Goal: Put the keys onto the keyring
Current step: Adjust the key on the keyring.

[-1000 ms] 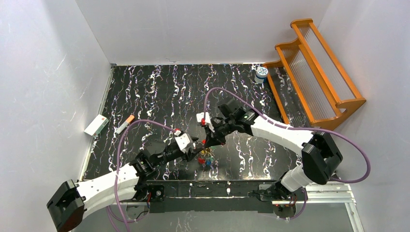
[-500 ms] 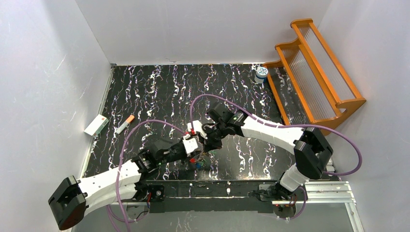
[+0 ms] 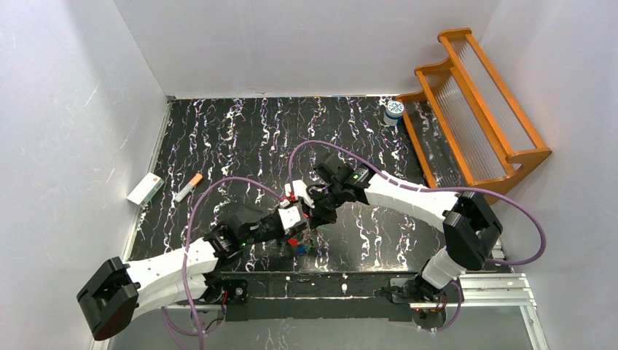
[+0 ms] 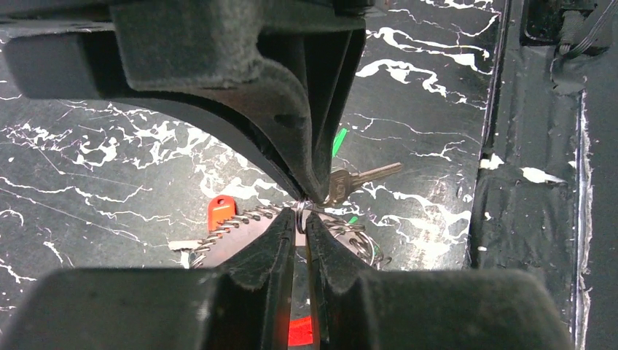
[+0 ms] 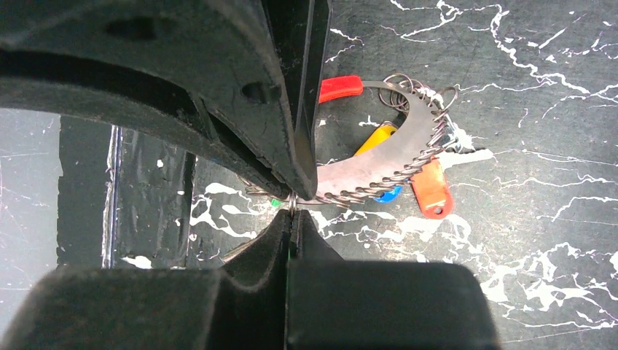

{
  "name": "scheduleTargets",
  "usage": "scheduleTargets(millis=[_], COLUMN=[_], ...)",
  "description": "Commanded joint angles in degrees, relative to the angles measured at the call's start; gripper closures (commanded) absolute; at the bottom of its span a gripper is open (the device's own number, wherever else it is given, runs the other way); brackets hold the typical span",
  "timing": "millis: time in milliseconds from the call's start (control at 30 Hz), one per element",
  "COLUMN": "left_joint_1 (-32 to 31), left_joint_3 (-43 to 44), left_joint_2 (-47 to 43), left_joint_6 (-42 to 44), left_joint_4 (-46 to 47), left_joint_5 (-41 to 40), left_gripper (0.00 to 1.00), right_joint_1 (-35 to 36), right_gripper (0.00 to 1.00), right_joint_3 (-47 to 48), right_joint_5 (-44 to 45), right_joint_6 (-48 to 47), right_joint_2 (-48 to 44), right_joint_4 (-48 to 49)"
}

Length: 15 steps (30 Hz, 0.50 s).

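From above, your two arms meet over the near middle of the worktop (image 3: 240, 138). The left gripper (image 3: 294, 221) and the right gripper (image 3: 315, 213) sit almost tip to tip there. The keys (image 3: 299, 246) lie bunched just beside them, close to the near edge, with red, blue and green heads showing. The keyring is too fine to make out from up here. At the left edge you have a white box (image 3: 145, 189) and, near it, an orange-tipped white stick (image 3: 188, 187). A white-and-blue jar (image 3: 394, 111) stands at the far right corner, beside an orange wooden rack (image 3: 474, 102) along the right edge.

In the left wrist view, your left gripper (image 4: 300, 215) is drawn in to a narrow slit. The keyring (image 4: 240, 222) runs its coiled wire right into the tips, where a small loop of it is pinched. A red key head (image 4: 221, 211) lies against the ring beside the tips, and a silver key (image 4: 361, 177) lies flat on the worktop on the other side.

In the right wrist view, your right gripper (image 5: 291, 208) is fully closed, its tips nipping the end of the keyring (image 5: 393, 157). The ring curves away from them as a grey metal arc with wire coiled along its outer edge. A red key (image 5: 340, 87), a yellow key (image 5: 379, 137), a blue key (image 5: 386, 195) and an orange-red key (image 5: 428, 188) cluster around that arc.
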Motion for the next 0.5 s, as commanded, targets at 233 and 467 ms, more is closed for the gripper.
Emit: scheduleTargets(millis=[233, 467], left_joint_1=[-0.1, -0.2], left_joint_3=[-0.8, -2.3], left_joint_2=[1.1, -1.0], left_joint_6=[-1.3, -3.2], left_joint_4=[3.6, 4.2], left_joint_5=[2.4, 0.1], left_gripper=[1.0, 1.0], right_joint_1=[1.1, -2.4], right_gripper=[0.99, 0.69], right_joint_3=[1.3, -3.0], right_joint_5=[-2.7, -5.7], right_joint_6=[1.2, 6.6], right_joint_2=[-1.2, -5.2], right_joint_4=[3.6, 11.5])
